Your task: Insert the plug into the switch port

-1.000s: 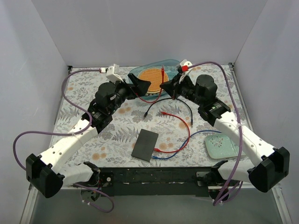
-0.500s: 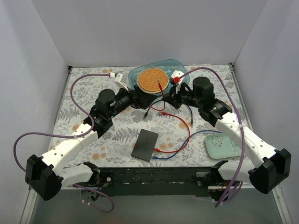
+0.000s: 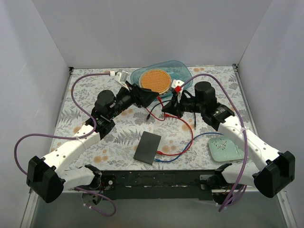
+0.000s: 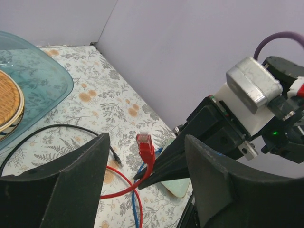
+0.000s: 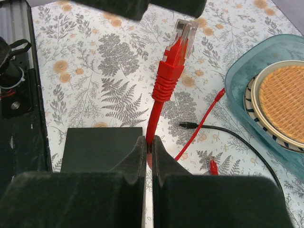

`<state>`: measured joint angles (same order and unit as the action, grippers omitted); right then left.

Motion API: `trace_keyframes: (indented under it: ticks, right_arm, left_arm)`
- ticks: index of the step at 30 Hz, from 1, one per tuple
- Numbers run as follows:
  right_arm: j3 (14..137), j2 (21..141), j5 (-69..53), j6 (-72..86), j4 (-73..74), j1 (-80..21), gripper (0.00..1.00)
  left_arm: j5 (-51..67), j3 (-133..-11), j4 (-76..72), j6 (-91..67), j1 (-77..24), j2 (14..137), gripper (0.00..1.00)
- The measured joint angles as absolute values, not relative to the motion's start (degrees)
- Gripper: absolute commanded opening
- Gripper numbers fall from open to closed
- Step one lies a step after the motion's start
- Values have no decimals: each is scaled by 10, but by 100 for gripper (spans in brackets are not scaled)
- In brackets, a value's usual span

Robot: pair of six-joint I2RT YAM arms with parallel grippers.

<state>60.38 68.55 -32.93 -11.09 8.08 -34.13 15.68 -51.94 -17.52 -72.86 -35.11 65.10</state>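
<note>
Right tool [image 5: 148, 142]: pinching the red cable [image 5: 164, 90] just below the plug [image 5: 186, 29], holding it upright above the counter [image 3: 118, 128]. Left tool [image 4: 147, 140]: hovering with jaws apart, facing that plug. Switch [image 3: 147, 147]: lying flat near the counter's front edge, apart from both.

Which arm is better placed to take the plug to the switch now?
Right, likely: the right gripper is shut on the red cable just behind the plug; the left gripper is open, holding nothing.
</note>
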Motion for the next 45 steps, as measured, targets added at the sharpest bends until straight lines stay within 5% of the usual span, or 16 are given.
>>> trace_keyframes:
  ticks: [8, 24, 37, 41, 43, 45]
  right_arm:
    - [599, 677, -373, -122, 78, -341, 1]
    - [590, 673, -350, -107, 70, -341, 1]
    - [587, 674, -327, -74, 54, -341, 1]
    - [582, 675, -328, -73, 53, -342, 1]
    - [582, 677, -328, -73, 52, -341, 3]
    - [582, 677, -328, -73, 48, -341, 16]
  left_arm:
    - [165, -519, -204, -741, -345, 651, 46]
    - [222, -519, -214, -744, -340, 670, 44]
    - [232, -519, -223, -754, -340, 711, 31]
    - [233, -519, -232, -763, -340, 715, 0]
    - [237, -519, -239, -766, -340, 716, 0]
    - [239, -519, -243, -769, -340, 716, 0]
